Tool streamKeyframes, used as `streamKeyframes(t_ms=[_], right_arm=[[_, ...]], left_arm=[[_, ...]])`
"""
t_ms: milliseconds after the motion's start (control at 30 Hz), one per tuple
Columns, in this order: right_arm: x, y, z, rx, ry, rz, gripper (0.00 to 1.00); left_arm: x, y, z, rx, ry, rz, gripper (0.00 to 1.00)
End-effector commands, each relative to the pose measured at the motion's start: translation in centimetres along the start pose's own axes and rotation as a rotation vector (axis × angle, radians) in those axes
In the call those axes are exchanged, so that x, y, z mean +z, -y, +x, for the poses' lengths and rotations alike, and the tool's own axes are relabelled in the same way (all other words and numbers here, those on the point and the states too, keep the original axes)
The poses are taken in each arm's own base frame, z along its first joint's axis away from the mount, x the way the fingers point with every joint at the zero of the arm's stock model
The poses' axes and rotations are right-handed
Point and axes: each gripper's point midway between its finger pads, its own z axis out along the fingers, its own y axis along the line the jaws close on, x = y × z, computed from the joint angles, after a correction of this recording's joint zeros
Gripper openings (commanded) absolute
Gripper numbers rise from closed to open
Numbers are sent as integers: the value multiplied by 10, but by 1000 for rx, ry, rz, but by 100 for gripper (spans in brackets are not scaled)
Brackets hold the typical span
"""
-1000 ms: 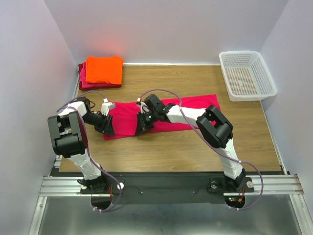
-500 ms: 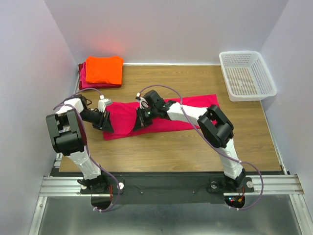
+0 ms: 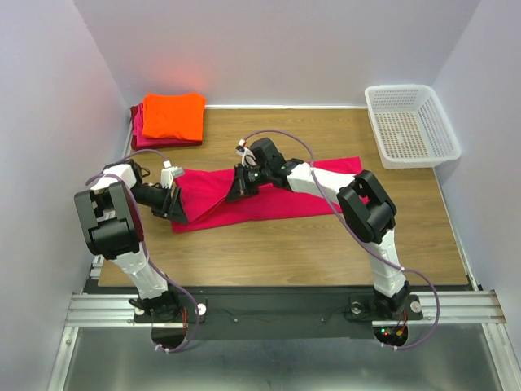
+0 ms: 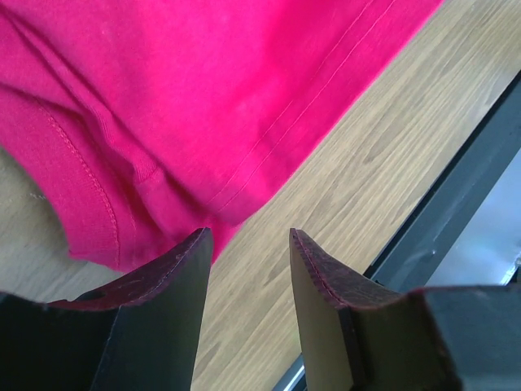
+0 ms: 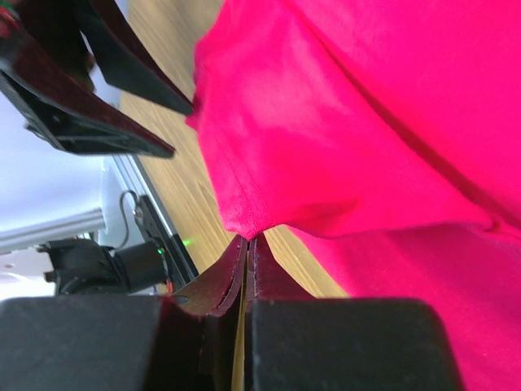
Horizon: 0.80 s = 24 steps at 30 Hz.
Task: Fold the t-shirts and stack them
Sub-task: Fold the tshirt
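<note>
At the near edge of the wooden table (image 3: 285, 236), two robot arms reach in over a magenta-pink t-shirt (image 3: 301, 191) that lies in a long band across the middle of the board. The left gripper (image 3: 177, 209) sits low at the shirt's near left corner. Its jaws stand parted with nothing between them (its wrist camera shows bare wood in the gap (image 4: 248, 238), with the hem of the pink cloth (image 4: 203, 98) just at the tip of one finger (image 4: 175, 277)).

Further in, the right gripper (image 3: 237, 191) is closed tight on a pinch of the same shirt, holding a flap of its left portion raised off the table. From the right wrist the jaws (image 5: 247, 244) meet with no gap on a peak of fabric (image 5: 342, 122), which hangs in a smooth fold over the rest of the garment.

In the far left corner a bright orange t-shirt (image 3: 172, 114) lies folded on top of a darker red t-shirt (image 3: 155, 142), well apart from the arms. A white mesh basket (image 3: 399, 88) stands in the far right corner.
</note>
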Motion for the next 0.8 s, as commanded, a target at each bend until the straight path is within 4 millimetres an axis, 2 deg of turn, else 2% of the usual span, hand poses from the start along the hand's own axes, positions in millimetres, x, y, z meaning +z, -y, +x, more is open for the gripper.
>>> streamKeyframes(t_ms=[0, 367, 533, 767], right_arm=[[-19, -35, -30, -60, 103, -79, 1], [-17, -34, -29, -48, 95, -90, 1], [-15, -34, -29, -49, 92, -93, 1], [-18, -23, -39, -35, 115, -77, 1]], left_arm=[[-10, 6, -3, 2, 6, 1, 54], [0, 6, 0, -35, 4, 55, 57], [-3, 12, -2, 28, 17, 63, 51], [-3, 6, -3, 44, 13, 34, 49]])
